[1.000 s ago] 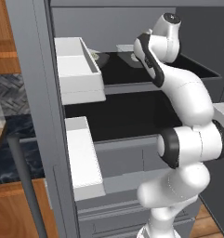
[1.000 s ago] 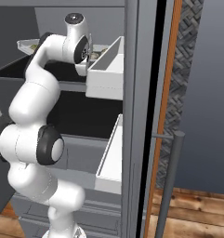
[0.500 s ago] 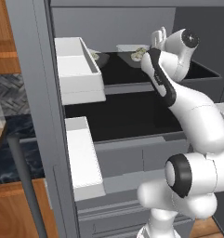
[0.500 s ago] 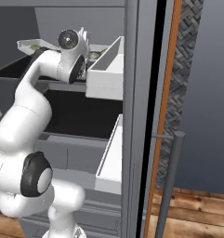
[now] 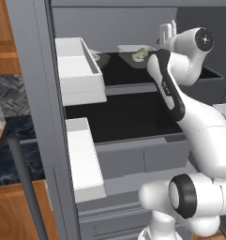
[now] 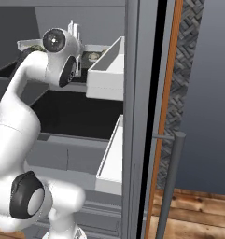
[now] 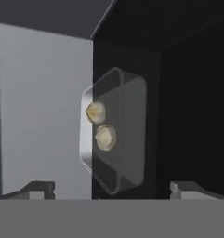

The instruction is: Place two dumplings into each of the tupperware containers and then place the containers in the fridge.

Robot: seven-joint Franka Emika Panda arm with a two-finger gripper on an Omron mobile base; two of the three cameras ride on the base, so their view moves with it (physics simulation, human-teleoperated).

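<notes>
we see the fridge (image 5: 39, 117) open, its grey wall running down the left of the left base view and its top shelf (image 5: 128, 70) dark across the upper middle. our arm reaches up from the lower right of that view to the shelf, and the claw (image 5: 167, 32) stands at the upper right, just beyond a tray (image 5: 133, 48) lying on the shelf. two dumplings (image 5: 140, 54) sit in that tray. a second tray (image 5: 102, 57) with dumplings lies further left on the same shelf, half hidden behind the upper door bin (image 5: 79, 70). a lower door bin (image 5: 84, 159) hangs at the lower left.

in the right base view the claw (image 6: 73, 27) pokes up at the upper left, above the arm's round joint.

in the hand view the claw (image 7: 111, 188) is spread wide, its fingertips (image 7: 36, 189) far apart at the bottom corners and nothing between them. the tray (image 7: 115, 130) lies at the centre, clear of both tips, with the two dumplings (image 7: 102, 125) one above the other on its left half.
</notes>
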